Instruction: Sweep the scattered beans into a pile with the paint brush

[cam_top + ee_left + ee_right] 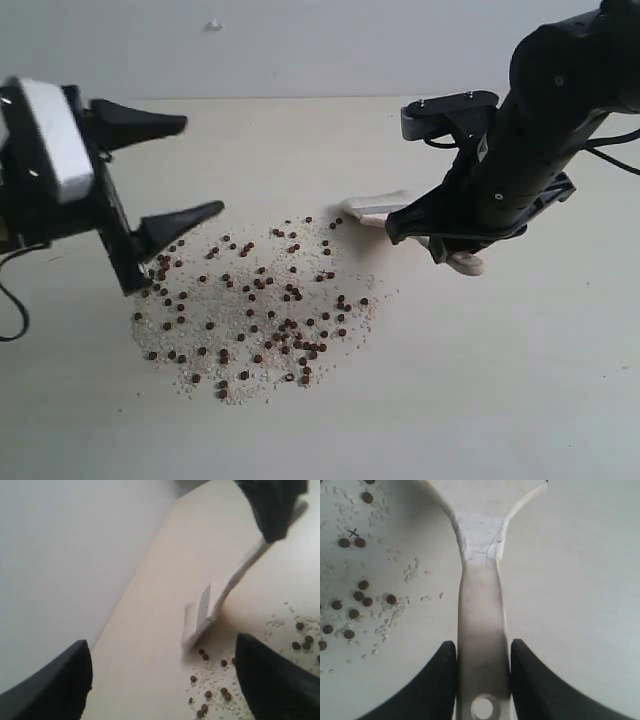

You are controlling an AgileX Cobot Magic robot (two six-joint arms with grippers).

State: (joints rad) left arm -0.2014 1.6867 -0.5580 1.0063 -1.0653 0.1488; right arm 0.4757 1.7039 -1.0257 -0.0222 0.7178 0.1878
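The beans (260,300) lie scattered with whitish grains over a wide patch of the pale table; no pile is in view. My right gripper (432,236) is shut on the paint brush (372,209). Its head is held above the table at the far right edge of the patch. In the right wrist view both fingers press the pale handle (482,625) just above its end hole, with beans (355,600) to one side. My left gripper (203,166) hovers wide open and empty at the patch's left edge. From there, the brush head (204,612) shows across some beans (215,682).
The right arm (545,120) reaches in from the upper right above the table. A pale wall (300,45) runs along the table's far edge. Bare table (500,400) lies in front and to the right of the bean patch.
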